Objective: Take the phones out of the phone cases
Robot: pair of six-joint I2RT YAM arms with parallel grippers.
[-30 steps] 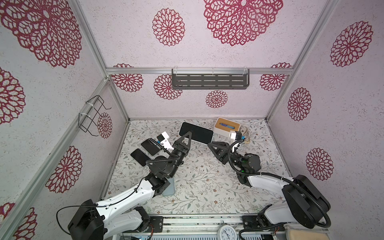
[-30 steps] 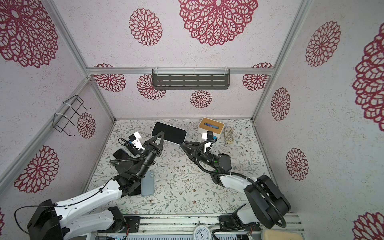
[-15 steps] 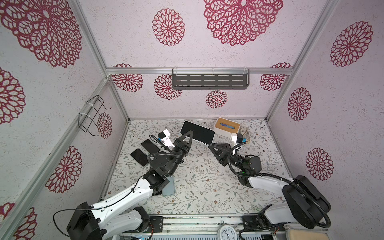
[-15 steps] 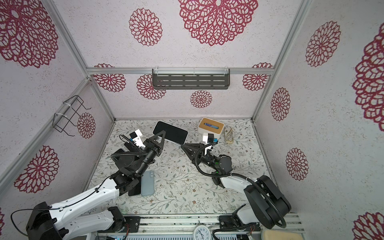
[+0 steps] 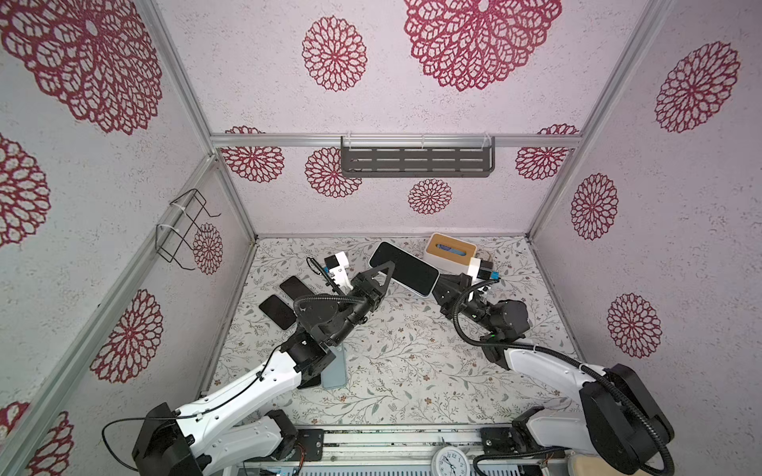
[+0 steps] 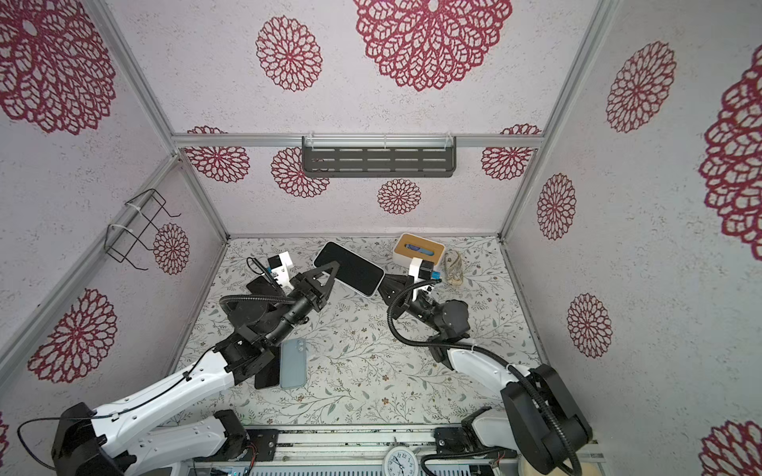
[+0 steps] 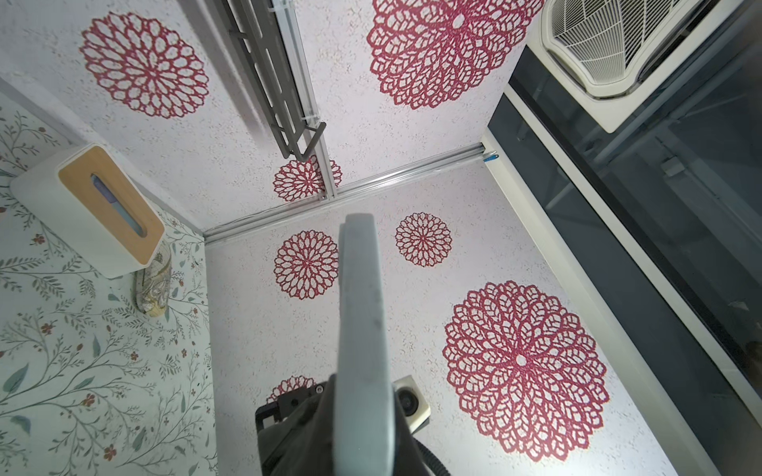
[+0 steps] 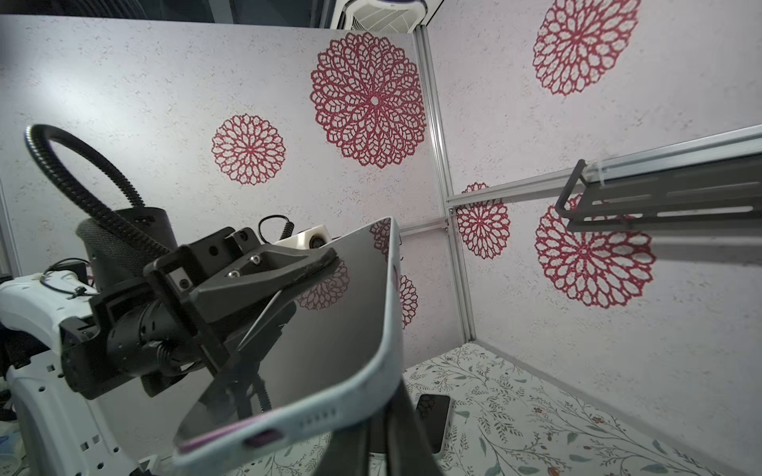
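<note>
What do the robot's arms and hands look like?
The left arm and right arm are white with black joints, each with a ribbed black hose. The left hand and right hand are black with pointed fingers. Each carries a white camera.

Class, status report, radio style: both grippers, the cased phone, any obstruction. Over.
Left gripper shut on black-screened phone in pale blue case, held aloft. Right gripper at its opposite end, grip unclear. Phone not yet out. White wooden-topped box sits beyond it.
</note>
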